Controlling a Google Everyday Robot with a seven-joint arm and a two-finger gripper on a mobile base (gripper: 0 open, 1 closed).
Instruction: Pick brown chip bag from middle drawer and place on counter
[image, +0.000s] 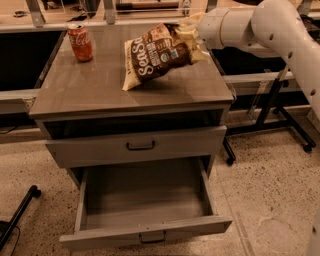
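The brown chip bag (161, 54) with white "SeaSa" lettering leans tilted over the counter (100, 90), its lower left corner touching the surface and its upper right end raised. My gripper (186, 31) sits at that raised end at the counter's back right, opening at the bag's top edge, with the white arm reaching in from the right. Below, the middle drawer (145, 233) stands pulled fully out, and nothing shows inside it.
A red soda can (80, 42) stands upright at the counter's back left. The drawer above (137, 146) is shut. A dark table leg with casters (280, 112) is to the right, and another dark leg (17, 215) lies on the floor at lower left.
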